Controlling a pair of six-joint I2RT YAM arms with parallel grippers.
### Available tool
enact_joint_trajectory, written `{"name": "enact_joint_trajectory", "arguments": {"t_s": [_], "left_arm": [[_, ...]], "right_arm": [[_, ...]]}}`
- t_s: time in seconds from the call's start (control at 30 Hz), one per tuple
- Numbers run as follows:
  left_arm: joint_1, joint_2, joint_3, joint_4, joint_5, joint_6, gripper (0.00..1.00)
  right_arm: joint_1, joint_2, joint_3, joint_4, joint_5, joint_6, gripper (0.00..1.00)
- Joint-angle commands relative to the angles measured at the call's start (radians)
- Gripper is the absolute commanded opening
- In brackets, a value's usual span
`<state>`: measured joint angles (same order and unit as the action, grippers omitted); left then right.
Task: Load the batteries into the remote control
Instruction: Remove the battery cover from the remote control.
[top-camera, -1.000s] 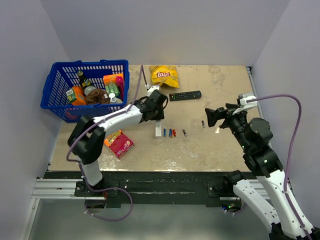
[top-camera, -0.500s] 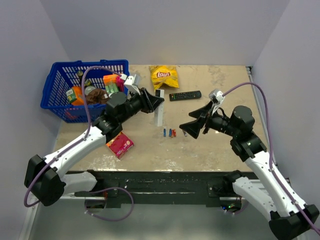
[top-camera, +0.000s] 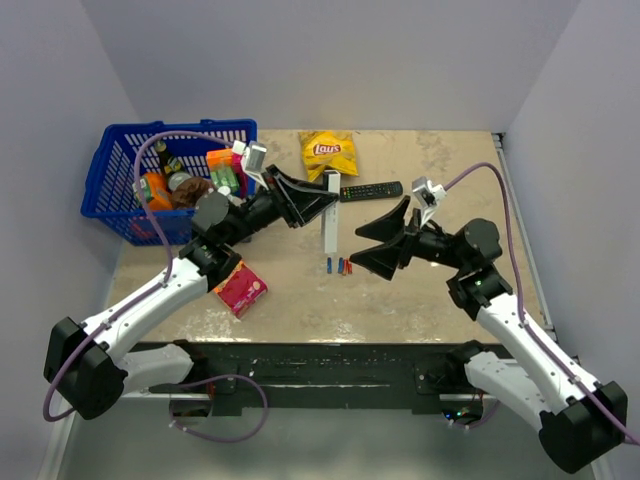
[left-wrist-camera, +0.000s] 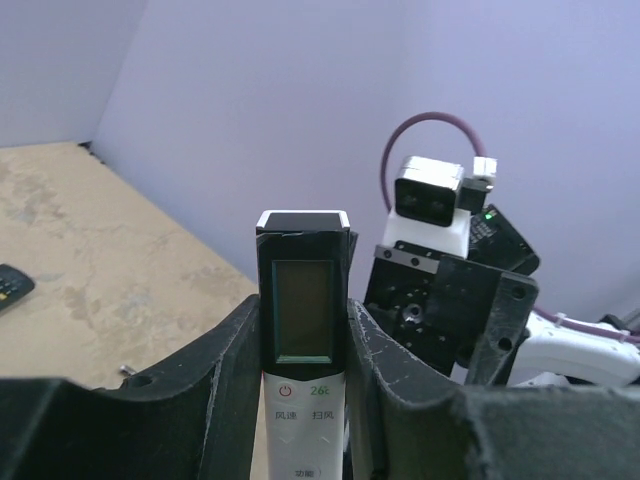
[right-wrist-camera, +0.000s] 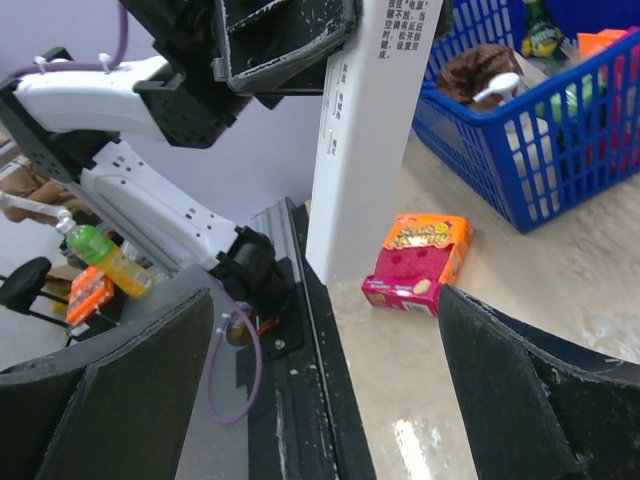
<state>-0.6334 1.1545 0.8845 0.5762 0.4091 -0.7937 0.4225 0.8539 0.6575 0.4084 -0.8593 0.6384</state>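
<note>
The slim white stick remote control (top-camera: 330, 214) is in the centre of the top view, held clear of the table. It is gripped near its upper end by the left gripper (top-camera: 322, 203), whose jaws are clamped on its two long sides. In the left wrist view the remote (left-wrist-camera: 303, 330) stands between the black fingers (left-wrist-camera: 232, 372), with its dark display patch and a red power button facing the camera. Just below it in the top view, the thin blue and red cylinder batteries (top-camera: 340, 266) lie side by side on the beige mottled table (top-camera: 440, 295).

Right of the remote, the right gripper (top-camera: 372, 245) points toward it with its jaws spread wide and nothing between them. In the right wrist view the remote's printed white back (right-wrist-camera: 365, 140) hangs in the upper middle, apart from both fingers (right-wrist-camera: 520, 385).

Further out in the top view:
- A black button remote (top-camera: 370, 190) lies above centre.
- A yellow Lay's chip bag (top-camera: 328, 150) lies at the top.
- A blue plastic basket (top-camera: 105, 175) full of groceries is at the upper left.
- A red and orange snack box (top-camera: 238, 286) lies at the lower left.
</note>
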Motion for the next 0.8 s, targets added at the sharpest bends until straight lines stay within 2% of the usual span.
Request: {"name": "enact_joint_trajectory", "arguments": {"t_s": [0.0,0.3,0.4,0.5,0.6,0.63,0.7,0.73,0.77], "left_arm": [[-0.005,-0.009,-0.004,0.175,0.072,-0.068,0.06],[-0.037,-0.016,-0.015,0.22,0.102,-0.09,0.06],[-0.038,-0.029,-0.021,0.225,0.105,-0.09,0.06],[-0.038,-0.038,-0.028,0.223,0.108,-0.091,0.06],[-0.038,-0.052,-0.038,0.209,0.105,-0.079,0.07],[-0.038,-0.056,-0.038,0.196,0.099,-0.07,0.12],[-0.038,-0.074,-0.038,0.143,0.091,-0.036,0.17],[-0.04,-0.084,-0.039,0.123,0.079,-0.024,0.26],[-0.038,-0.094,-0.039,0.078,0.071,-0.009,0.32]], "right_arm": [[0.051,0.037,-0.009,0.181,0.005,0.075,0.95],[0.157,0.149,0.01,0.312,0.059,0.109,0.84],[0.186,0.184,0.027,0.345,0.057,0.113,0.78],[0.213,0.209,0.04,0.363,0.054,0.115,0.68],[0.228,0.215,0.048,0.368,0.054,0.113,0.44],[0.231,0.215,0.048,0.356,0.054,0.11,0.29],[0.233,0.208,0.053,0.322,0.065,0.083,0.14],[0.233,0.195,0.056,0.267,0.071,0.066,0.02],[0.231,0.188,0.066,0.233,0.077,0.026,0.0]]}}
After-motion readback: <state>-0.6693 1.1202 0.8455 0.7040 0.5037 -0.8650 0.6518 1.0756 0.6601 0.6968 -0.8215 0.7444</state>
